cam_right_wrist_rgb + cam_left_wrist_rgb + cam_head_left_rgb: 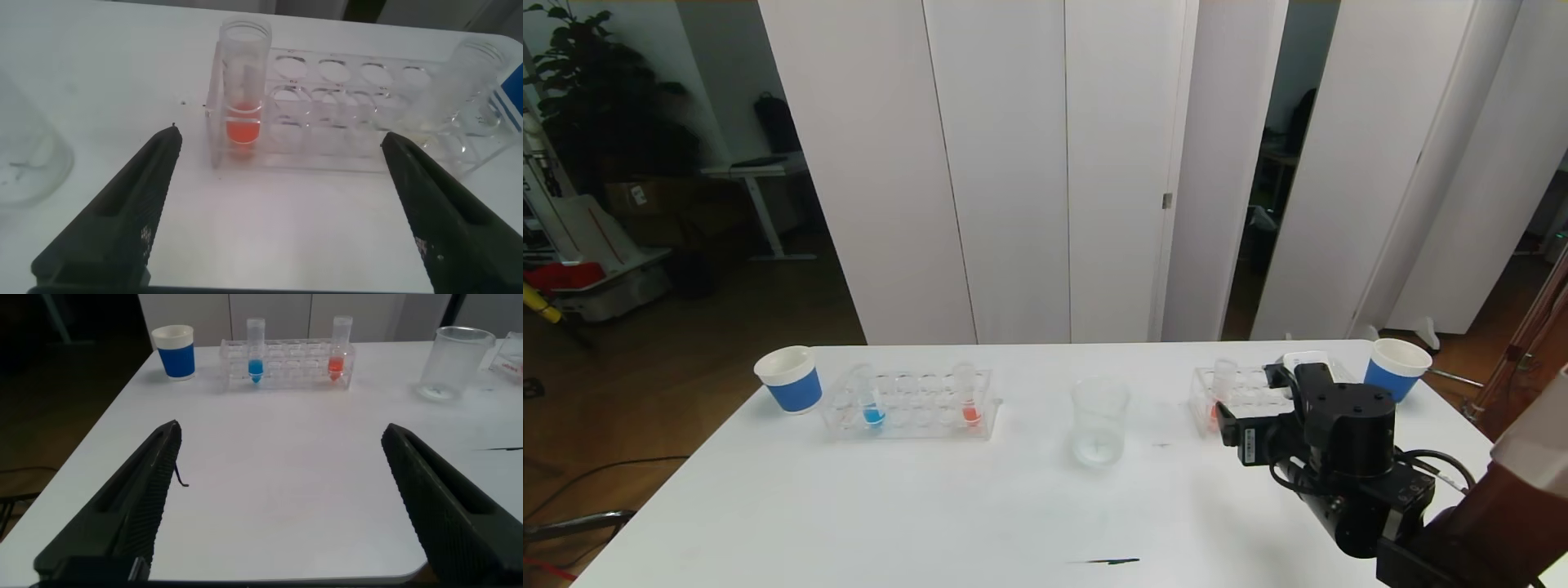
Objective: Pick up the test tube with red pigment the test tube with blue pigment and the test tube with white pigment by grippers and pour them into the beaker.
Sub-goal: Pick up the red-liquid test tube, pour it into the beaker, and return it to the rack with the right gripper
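White table (pixel 947 506) bearing everything. Beaker (pixel 1099 420) standing upright mid-table, serving as landmark. Left of beaker: clear rack (pixel 908 404) holding test tube with blue pigment (pixel 872 400) and red tube (pixel 969 398). Right of beaker: second rack (pixel 368 114), red tube (pixel 243 90) standing at its end. Right gripper (pixel 282 220) hovering before that rack, fingers spread wide, gripping nothing. Left gripper (pixel 282 498) hanging over table's near edge, spread, empty.

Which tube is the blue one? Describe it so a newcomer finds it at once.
On the white table, find the clear rack on the robot's left, between a blue paper cup and the beaker. The blue tube stands at the rack's cup end. Its liquid is bright blue; the rack's only other filled tube holds red-orange.
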### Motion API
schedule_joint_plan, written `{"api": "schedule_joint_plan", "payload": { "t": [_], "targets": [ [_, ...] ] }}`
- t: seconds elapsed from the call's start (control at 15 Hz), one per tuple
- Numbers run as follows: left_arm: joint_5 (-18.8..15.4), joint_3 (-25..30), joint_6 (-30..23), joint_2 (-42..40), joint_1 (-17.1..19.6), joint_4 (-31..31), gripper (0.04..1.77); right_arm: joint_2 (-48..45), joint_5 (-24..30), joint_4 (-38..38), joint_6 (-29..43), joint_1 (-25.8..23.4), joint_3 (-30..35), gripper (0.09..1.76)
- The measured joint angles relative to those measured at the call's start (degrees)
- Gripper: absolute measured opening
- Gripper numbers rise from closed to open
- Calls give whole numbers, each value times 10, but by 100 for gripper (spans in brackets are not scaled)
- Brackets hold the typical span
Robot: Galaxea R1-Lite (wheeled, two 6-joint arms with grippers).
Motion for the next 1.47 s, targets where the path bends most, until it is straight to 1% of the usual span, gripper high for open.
{"api": "schedule_joint_plan", "payload": {
  "t": [0.4, 0.6, 0.87, 1.47],
  "targets": [
    [0, 0, 0, 0, 0, 0, 175, 66, 2, 5, -3, -6, -83, 175],
    [0, 0, 0, 0, 0, 0, 175, 95, 5, 6, -19, -11, -127, 175],
    [0, 0, 0, 0, 0, 0, 175, 129, 11, 8, -23, -12, -174, 175],
    [0, 0, 0, 0, 0, 0, 175, 149, 14, 27, -39, -20, -222, 175]
  ]
}}
